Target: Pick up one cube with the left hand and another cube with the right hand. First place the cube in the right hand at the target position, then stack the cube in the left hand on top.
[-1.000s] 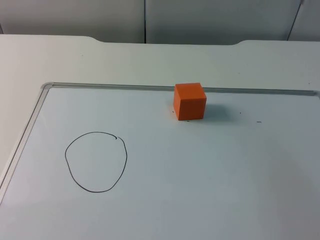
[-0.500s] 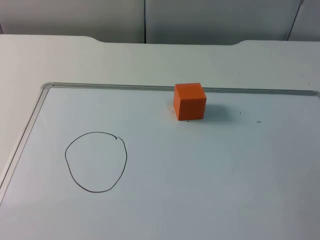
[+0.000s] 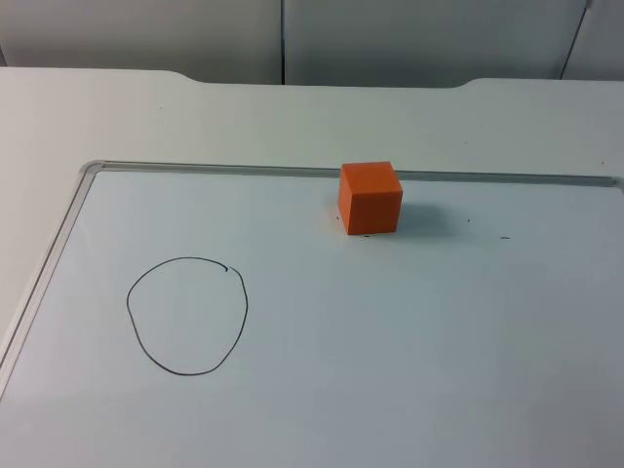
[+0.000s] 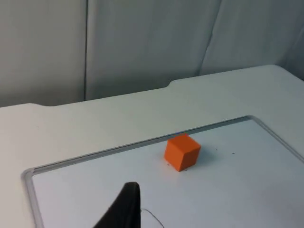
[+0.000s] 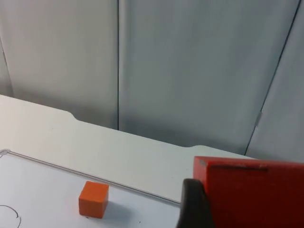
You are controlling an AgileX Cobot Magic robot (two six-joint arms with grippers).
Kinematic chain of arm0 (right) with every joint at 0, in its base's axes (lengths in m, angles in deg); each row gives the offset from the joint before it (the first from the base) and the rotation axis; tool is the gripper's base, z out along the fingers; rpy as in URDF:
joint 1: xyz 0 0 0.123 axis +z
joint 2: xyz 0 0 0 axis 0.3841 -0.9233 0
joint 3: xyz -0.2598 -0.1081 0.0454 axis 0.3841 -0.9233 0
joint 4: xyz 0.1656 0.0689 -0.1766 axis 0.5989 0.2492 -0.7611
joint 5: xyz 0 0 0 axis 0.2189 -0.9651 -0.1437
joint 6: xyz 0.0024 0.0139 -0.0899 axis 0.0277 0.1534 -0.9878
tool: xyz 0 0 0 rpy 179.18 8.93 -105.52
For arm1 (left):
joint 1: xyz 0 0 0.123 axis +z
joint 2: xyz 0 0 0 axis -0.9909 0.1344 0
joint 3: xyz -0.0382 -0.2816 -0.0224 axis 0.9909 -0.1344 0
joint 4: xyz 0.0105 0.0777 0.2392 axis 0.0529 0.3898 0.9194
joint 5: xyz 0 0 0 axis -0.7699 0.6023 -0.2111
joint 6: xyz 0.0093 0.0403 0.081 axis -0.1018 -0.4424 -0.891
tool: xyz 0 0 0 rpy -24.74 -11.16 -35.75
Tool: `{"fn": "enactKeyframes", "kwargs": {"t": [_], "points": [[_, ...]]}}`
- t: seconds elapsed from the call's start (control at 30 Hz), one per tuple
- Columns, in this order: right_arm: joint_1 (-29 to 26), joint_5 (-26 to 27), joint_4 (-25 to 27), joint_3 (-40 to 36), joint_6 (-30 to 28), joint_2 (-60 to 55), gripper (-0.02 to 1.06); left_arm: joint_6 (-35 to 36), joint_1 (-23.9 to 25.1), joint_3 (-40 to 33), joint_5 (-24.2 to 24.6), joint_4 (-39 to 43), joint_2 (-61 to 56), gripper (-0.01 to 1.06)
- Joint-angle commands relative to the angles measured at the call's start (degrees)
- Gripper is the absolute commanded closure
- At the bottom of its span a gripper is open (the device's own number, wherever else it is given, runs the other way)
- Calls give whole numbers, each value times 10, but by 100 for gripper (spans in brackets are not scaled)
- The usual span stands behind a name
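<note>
An orange cube (image 3: 370, 198) sits flat on the whiteboard (image 3: 390, 370), just beside its far frame edge and turned slightly, one corner toward the drawn circle (image 3: 187, 316), which lies well apart from it. The right gripper (image 5: 223, 204) clamps a red-orange cube (image 5: 251, 192). I cannot tell how the left gripper (image 4: 124, 209) is set.

Matte black tapered fingers (image 4: 124, 209)
</note>
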Motion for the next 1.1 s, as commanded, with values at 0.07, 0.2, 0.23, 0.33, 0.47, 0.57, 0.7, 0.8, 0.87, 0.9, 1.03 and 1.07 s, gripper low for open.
{"fn": "enactKeyframes", "kwargs": {"t": [0.07, 0.2, 0.23, 0.33, 0.47, 0.57, 0.7, 0.8, 0.87, 0.9, 1.03, 1.07], "points": [[-2, 10, 4, -3, -6, 3, 105, -145, 3, 5, -48, -140, 117, 0], [-2, 11, 5, -3, -5, 3, 105, -230, 3, 34, -47, -211, 211, 0], [-2, 11, 5, -3, -5, 3, 105, -230, 3, 34, -47, -211, 211, 0], [-2, 12, 18, -3, -5, 3, 105, -260, 1, 100, -43, -221, 316, 0], [-2, 14, 21, -3, -5, 3, 105, -260, 1, 163, -26, -221, 397, 0], [-2, 14, 21, -3, -5, 3, 105, -260, 1, 216, -8, -221, 460, 0], [-2, 20, 21, -3, -4, 3, 105, -249, -14, 272, 1, -222, 519, 0], [-2, 30, 31, -3, -4, 2, 105, -246, -75, 311, -40, -216, 569, 0], [-2, 33, 31, -3, -4, 1, 105, -235, -102, 323, -67, -205, 587, 0], [-2, 34, 34, -3, -4, 1, 105, -216, -128, 334, -91, -193, 603, 0], [-2, 34, 34, -3, -4, 0, 105, -138, -200, 385, -133, -102, 673, 0], [-2, 34, 34, -3, -4, 0, 105, -109, -217, 405, -132, -68, 697, 0]]}}
